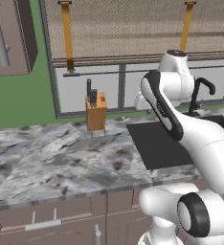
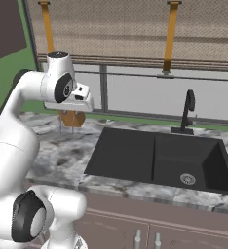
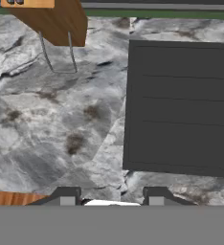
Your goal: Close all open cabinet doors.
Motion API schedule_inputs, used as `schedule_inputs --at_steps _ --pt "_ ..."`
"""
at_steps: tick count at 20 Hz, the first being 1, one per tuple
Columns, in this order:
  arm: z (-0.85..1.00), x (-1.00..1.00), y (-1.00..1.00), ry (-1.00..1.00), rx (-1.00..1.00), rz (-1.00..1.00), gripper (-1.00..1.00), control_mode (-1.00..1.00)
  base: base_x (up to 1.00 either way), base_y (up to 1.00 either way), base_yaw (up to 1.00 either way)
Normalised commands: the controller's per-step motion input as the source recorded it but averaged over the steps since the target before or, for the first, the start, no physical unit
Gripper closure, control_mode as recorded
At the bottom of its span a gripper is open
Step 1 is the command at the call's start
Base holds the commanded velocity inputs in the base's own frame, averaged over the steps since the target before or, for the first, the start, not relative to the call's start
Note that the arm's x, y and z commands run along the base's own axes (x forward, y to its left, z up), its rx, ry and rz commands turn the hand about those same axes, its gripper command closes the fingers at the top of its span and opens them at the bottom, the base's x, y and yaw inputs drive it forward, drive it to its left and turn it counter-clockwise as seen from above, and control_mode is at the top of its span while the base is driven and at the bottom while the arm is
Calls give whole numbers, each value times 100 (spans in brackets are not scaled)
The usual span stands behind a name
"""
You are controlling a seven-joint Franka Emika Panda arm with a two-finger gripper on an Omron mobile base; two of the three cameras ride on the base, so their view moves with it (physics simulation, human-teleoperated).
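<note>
Left base view shows an open cabinet door (image 1: 11, 38) at upper left, above the marble table (image 1: 51, 158). No writing is legible. A knife block (image 1: 96, 112) stands beside the black sink (image 2: 155, 158). The hand (image 3: 111, 198) hovers empty, fingers apart.

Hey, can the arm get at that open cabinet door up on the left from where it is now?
Probably not: the cabinet door hangs high and far left, while the pincer points down at the counter.
</note>
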Motion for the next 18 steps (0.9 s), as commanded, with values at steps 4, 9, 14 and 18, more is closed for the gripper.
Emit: schedule_inputs --at_steps 4,9,14,18 --pt "-1 -60 -12 -9 -1 -5 -100 -100 0 0 0" --pt "2 -91 -19 -11 0 -11 -100 -100 0 0 0" --pt "35 -100 -8 -2 0 -12 -100 -100 0 0 0" --pt "46 -100 0 0 0 -14 -100 -100 0 0 0"
